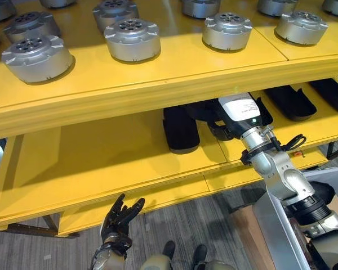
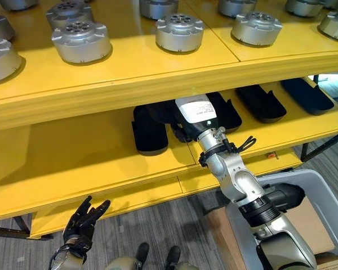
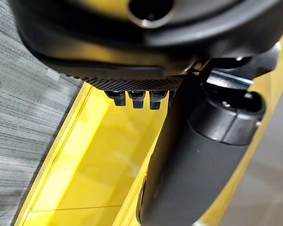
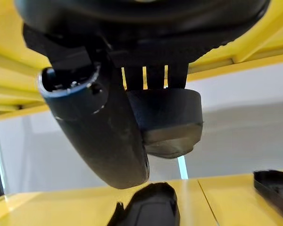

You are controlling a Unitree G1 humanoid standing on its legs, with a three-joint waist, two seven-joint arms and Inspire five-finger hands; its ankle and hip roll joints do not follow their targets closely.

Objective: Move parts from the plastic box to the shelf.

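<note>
yellow shelf (image 1: 101, 152), grey floor (image 1: 174, 225) | right hand (image 4: 132, 117) gripping black part (image 4: 170, 117) | left hand (image 1: 119, 216) open, low

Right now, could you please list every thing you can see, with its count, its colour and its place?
Round metal parts: more than ten, silver-grey, in rows on the top board of the shelf.
Black parts: about five, black, on the middle board, under the top one.
Shelf: one, yellow, with three boards.
Plastic box: one, grey, at the lower right beside the shelf.
Cardboard: brown, inside and below the box.
Floor: grey, under the shelf.
Right hand: reaches under the top board, holding a black part.
Left hand: open, low in front of the shelf.
</note>
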